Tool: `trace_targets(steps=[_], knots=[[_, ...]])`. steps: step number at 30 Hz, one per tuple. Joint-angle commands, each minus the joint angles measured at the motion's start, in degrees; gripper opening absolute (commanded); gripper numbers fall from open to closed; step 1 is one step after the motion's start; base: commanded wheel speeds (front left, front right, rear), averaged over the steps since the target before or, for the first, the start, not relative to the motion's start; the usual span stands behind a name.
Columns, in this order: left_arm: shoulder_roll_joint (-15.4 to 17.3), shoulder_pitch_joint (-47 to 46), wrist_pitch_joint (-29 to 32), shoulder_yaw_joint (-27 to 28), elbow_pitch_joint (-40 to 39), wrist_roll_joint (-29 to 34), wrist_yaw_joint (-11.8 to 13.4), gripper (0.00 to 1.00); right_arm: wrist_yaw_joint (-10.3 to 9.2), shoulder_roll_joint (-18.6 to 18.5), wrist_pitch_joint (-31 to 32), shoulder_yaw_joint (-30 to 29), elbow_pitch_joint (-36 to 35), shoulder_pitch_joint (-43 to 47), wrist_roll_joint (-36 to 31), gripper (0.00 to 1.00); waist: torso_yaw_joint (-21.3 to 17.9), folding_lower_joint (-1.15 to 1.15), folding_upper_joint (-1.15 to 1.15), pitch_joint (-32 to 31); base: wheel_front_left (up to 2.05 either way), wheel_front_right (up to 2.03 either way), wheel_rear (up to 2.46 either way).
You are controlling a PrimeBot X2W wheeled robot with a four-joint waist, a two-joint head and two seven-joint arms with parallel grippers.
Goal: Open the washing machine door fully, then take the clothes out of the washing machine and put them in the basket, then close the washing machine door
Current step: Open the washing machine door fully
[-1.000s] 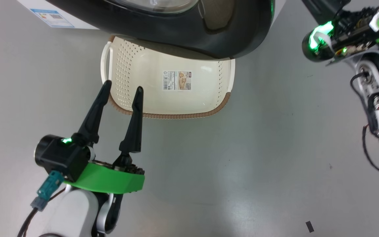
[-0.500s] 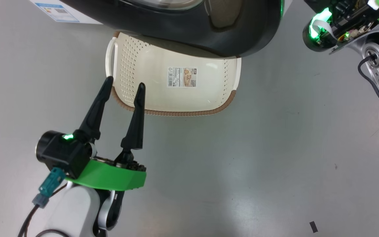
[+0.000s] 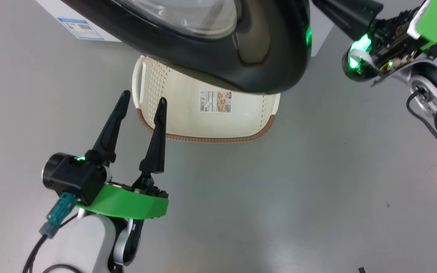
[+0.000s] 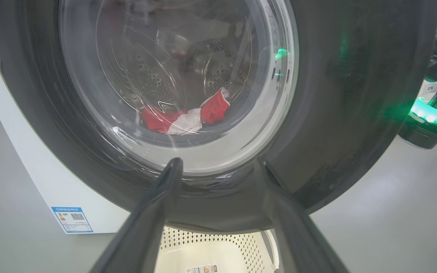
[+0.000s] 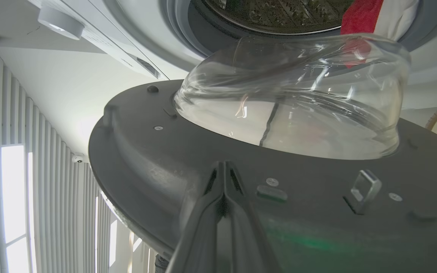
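Glossy grey floor [image 3: 317, 182] shows soft glare and a small dark scrap [image 3: 362, 270] at the head view's lower edge. In the right wrist view, pale vertical slats [image 5: 51, 197] flank bright window panes [image 5: 13, 189]. A small white dome [image 5: 77, 158], perhaps a camera, sits close by.

Door [image 3: 188, 57] overhangs basket [image 3: 211, 139] far half; near half open.

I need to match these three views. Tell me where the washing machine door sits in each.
Head view: the washing machine door spans the top, black rim overhanging the basket.
Left wrist view: its outer face, from the top to below the middle.
Right wrist view: its grey inner face across the lower half.
Shared landmark: the clear glass window.
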Motion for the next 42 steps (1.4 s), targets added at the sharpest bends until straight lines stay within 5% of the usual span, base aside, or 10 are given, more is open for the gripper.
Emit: trace_targets(steps=[1,16,42], knots=[[1.19,0.99,-0.6,2.01,-1.13,-0.24,0.09,1.0,0.05,0.11,-0.45,0.65,-2.08,2.28,0.26,0.0,0.52,0.0,0.0,-0.9,0.0,0.0,0.0],[0.72,4.42,-0.66,3.06,-0.86,-1.38,0.56,1.0,0.05,-2.83,-3.21,9.3,-3.93,5.51,0.63,0.0,4.4,0.0,0.0,-6.69,0.0,0.0,0.0],[0.8,10.15,-0.13,3.42,-0.93,-2.84,2.53,1.0,0.05,-0.82,-3.83,17.26,-0.6,11.89,0.71,0.0,15.44,0.0,0.0,-16.48,0.0,0.0,0.0]])
